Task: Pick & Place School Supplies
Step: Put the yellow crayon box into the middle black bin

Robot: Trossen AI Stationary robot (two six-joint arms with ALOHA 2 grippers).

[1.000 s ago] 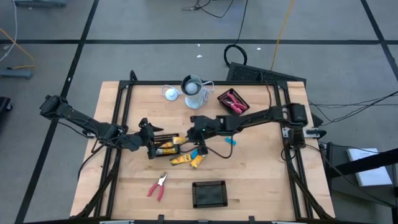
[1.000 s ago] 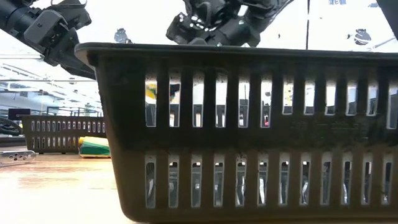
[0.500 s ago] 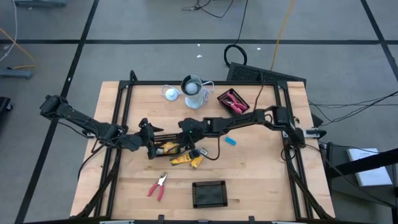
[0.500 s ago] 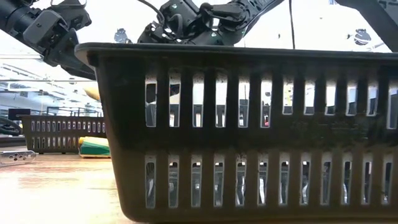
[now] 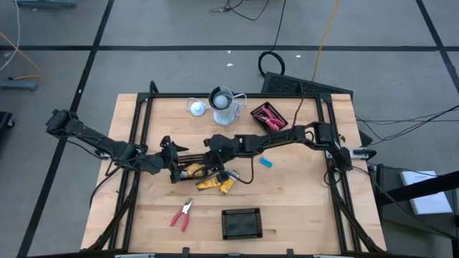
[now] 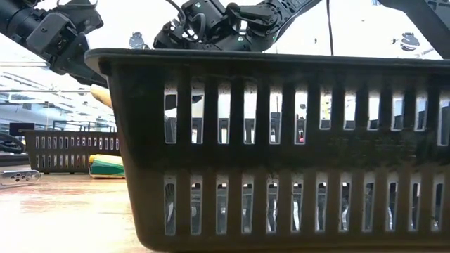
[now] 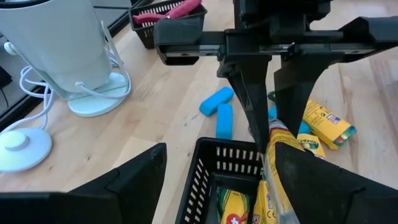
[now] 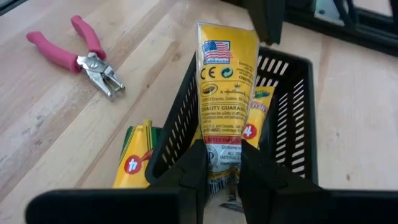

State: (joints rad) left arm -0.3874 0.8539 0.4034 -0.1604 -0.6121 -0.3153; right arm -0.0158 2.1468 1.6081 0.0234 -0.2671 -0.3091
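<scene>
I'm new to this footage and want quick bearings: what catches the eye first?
The right gripper holds a yellow crayon box over the black tray at mid-table, where the left gripper waits beside it. More crayon boxes lie on the wood nearby, with red pliers nearer the front edge.

At the worktop centre a tray holds crayon boxes, with the left gripper at its left end and the right gripper at its right, holding one box at a slant over it. More boxes lie just right of the tray, pliers and a second tray nearer the front. A cup, a disc and a third tray stand at the back, an eraser to the right.
</scene>
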